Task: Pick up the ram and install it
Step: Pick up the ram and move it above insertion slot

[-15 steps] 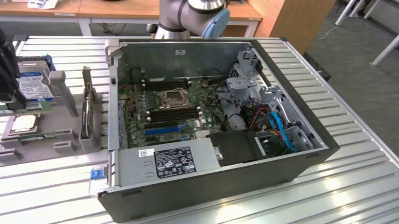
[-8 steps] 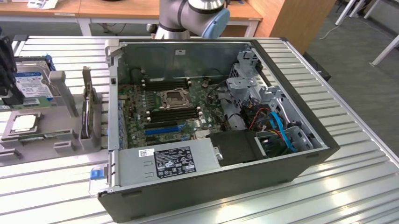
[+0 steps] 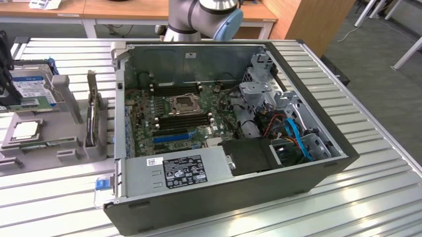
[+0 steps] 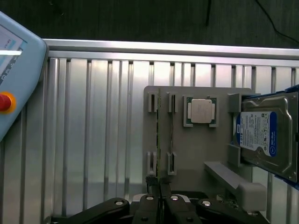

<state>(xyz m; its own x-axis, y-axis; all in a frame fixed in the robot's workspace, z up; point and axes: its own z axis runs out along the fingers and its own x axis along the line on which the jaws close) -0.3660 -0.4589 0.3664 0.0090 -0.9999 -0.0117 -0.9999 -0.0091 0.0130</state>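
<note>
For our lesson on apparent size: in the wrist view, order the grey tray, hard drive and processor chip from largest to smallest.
1. Grey tray.
2. Hard drive, partly cut off by the picture's edge, so its true share is unsure.
3. Processor chip.

Open computer case [image 3: 264, 200] on slatted table [image 3: 369, 202], grey holder [image 3: 69, 106] beside it with hard drive [image 3: 29, 89], processor [image 3: 25, 129], ram [image 3: 49, 143]

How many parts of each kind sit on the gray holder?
ram sticks: 1
processor: 1
hard drive: 1
Total: 3
</note>
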